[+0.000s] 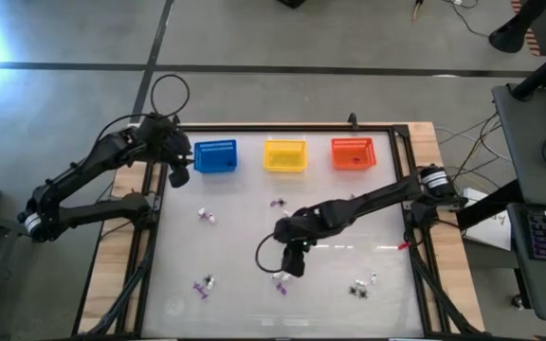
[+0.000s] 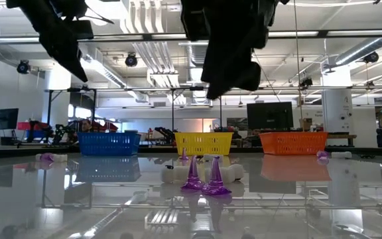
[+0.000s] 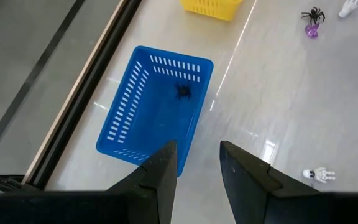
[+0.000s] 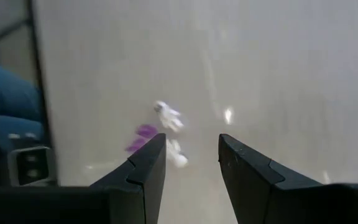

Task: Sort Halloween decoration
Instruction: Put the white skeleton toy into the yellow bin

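No writing is legible. Right hand (image 1: 293, 268), fingers apart and empty, hangs lower centre above white and purple trinkets (image 4: 166, 118). Left hand (image 1: 179, 174), fingers apart, is beside the blue basket (image 1: 215, 156), upper left.

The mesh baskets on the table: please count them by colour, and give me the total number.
Blue basket: 1
Yellow basket: 1
Orange-red basket: 1
Total: 3 baskets, side by side in one row along the far edge of the table.
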